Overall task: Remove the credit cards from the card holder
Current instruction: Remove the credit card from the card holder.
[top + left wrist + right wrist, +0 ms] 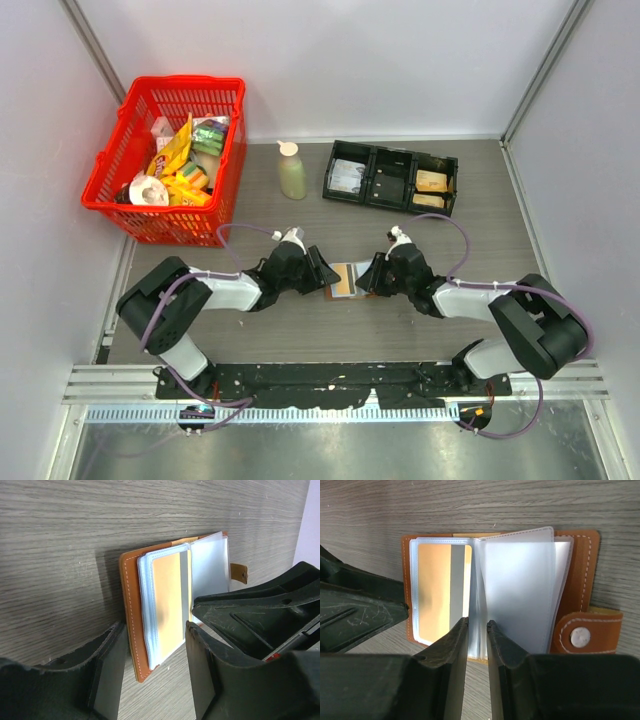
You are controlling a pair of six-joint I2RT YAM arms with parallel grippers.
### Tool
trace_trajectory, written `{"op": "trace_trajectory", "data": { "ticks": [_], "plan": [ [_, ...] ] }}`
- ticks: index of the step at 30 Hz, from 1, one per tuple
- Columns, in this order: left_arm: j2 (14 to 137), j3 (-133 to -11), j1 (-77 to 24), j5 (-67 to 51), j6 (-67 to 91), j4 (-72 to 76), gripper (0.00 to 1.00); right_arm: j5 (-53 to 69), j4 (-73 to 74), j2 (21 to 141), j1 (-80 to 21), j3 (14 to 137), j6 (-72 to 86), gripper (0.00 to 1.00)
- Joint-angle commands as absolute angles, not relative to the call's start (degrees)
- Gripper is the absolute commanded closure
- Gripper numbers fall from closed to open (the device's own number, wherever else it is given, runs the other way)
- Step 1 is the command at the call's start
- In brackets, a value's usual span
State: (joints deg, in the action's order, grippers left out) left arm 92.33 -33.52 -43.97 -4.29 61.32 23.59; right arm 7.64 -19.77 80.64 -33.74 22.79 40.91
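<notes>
Woodgrain counter carried the card holder at its middle, where we saw it lying open and flat between the two arms. Its brown cover faced down and its clear sleeves fanned upward like pages. One credit card, orange-yellow with a pale stripe along it, sat inside the top sleeve on the half nearer the left arm. The sleeves on the other half looked frosted, and we could not tell whether they held anything. A snap tab stuck out from the cover's edge on the right arm's side.

The left gripper hung low with its fingers spread wide. From its wrist camera, a corner of the card-bearing half lay in the gap between them, and we could not make out any contact with it. The right gripper came in from the opposite side, its fingers drawn close with only a narrow slot between them, lined up with the fold where the sleeves join. Sleeve edges showed through that slot, but we could not tell whether the fingers pinched them or merely hovered in front of them.

Farther back on the counter stood a red basket filled with snack packets, a small bottle beside it, and a black tray with three compartments, well apart from the card holder
</notes>
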Motion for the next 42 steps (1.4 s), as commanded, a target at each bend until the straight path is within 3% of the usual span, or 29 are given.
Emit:
{"op": "trace_trajectory", "data": {
  "ticks": [1, 7, 12, 13, 22, 30, 42],
  "plan": [
    [94.39, -33.85, -43.16, -6.68, 64.06, 30.3, 0.51, 7.29, -14.68, 83.14, -33.05, 20.48, 40.34, 0.73],
    [94.75, -30.41, -42.36, -8.96, 65.66, 40.25, 0.69, 10.02, -16.43, 82.36, -32.96, 20.13, 39.38, 0.73],
    [94.4, -28.66, -42.36, -10.9, 66.27, 46.48, 0.99, 13.61, -17.4, 81.04, -32.96, 20.83, 38.59, 0.73],
    [93.79, -27.96, -42.36, -11.07, 66.44, 47.8, 1.0, 13.88, -16.97, 80.86, -32.96, 21.44, 38.5, 0.72],
    [78.59, -25.49, -42.45, -11.87, 62.67, 35.18, 1.0, 17.05, -15.56, 78.48, -35.94, 26.18, 37.35, 0.63],
    [64.87, -29.53, -42.54, -2.12, 52.22, 2.4, 1.0, 13.18, -15.64, 76.73, -38.5, 26.89, 38.32, 0.6],
    [68.64, -34.01, -44.38, -1.93, 48.69, -4.75, 1.0, 17.13, -26.1, 87.26, -39.99, 27.25, 40.78, 0.66]
  ]
}}
